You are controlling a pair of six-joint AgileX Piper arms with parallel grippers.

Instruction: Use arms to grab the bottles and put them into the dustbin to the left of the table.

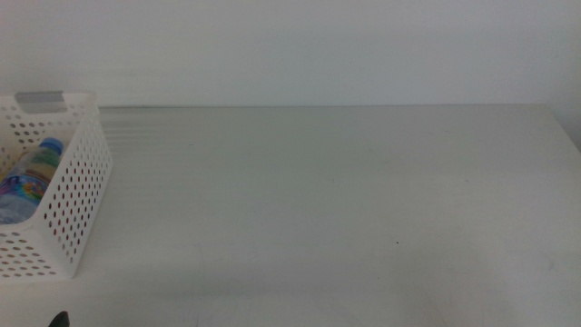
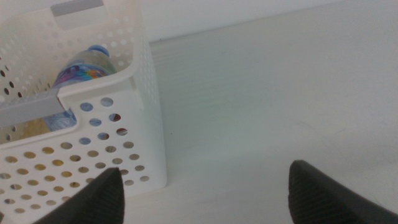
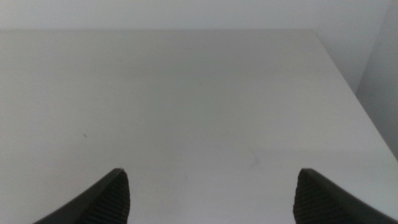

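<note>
The white perforated dustbin (image 1: 83, 173) stands at the table's (image 1: 345, 200) left end. Inside it lies a small blue-capped water bottle (image 1: 33, 169), cap toward the far wall. The left wrist view shows the same bottle (image 2: 84, 65) in the dustbin (image 2: 135, 118), with something yellowish low behind the grey rim patch. My left gripper (image 2: 205, 171) hangs open and empty just in front of the dustbin's near corner; one dark fingertip (image 1: 59, 320) pokes in at the middle view's bottom edge. My right gripper (image 3: 211, 173) is open and empty over bare tabletop (image 3: 186, 93), out of the middle view.
A pale wall runs behind the table's far edge (image 1: 327, 105). The table's right edge (image 3: 348, 81) shows in the right wrist view, with a drop beyond it.
</note>
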